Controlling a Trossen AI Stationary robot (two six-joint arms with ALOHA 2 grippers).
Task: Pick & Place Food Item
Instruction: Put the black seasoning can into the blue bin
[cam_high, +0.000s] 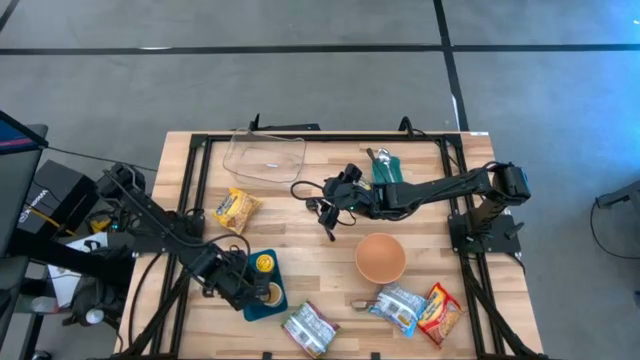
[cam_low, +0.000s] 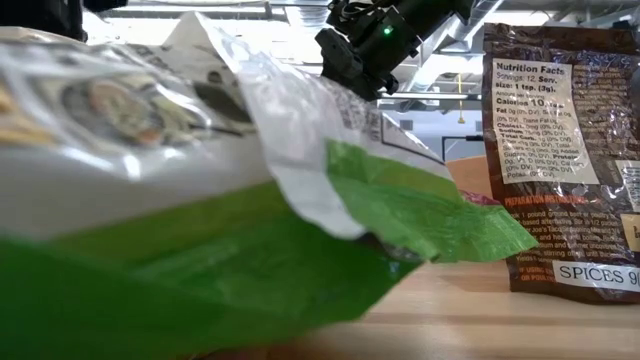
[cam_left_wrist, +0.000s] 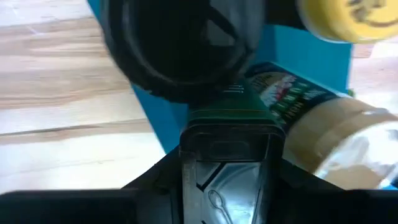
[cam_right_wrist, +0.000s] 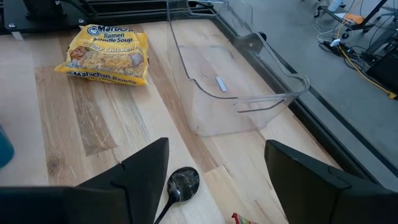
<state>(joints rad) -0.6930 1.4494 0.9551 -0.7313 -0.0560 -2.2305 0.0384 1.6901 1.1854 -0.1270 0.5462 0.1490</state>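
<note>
A green tin with a black lid and a jar with beige contents stand on a teal tray (cam_high: 255, 312), beside a yellow-capped item (cam_high: 263, 263). My left gripper (cam_high: 252, 288) is low over the tray and open. Its fingers stand on either side of the tin's lid (cam_left_wrist: 227, 168). My right gripper (cam_high: 322, 205) hangs open and empty over the table's middle. A black spoon (cam_right_wrist: 180, 183) lies on the wood below it. A clear plastic bin (cam_high: 265, 155) stands at the far side, and a yellow ramen pack (cam_high: 237, 208) lies near it. My left gripper has the tin's black lid (cam_left_wrist: 227, 168) between its two fingers, coming at the tin's lid end. I cannot tell whether the fingers touch the lid. The jar stands upright on the tray.
An orange bowl (cam_high: 380, 257) stands right of centre. Three food packets (cam_high: 310, 328) (cam_high: 400, 305) (cam_high: 440, 312) lie by the near edge. A green item (cam_high: 386, 165) lies at the far side. In the low view a green-and-white packet (cam_low: 200, 200) and a brown spice packet (cam_low: 560, 150) block most of the table.
</note>
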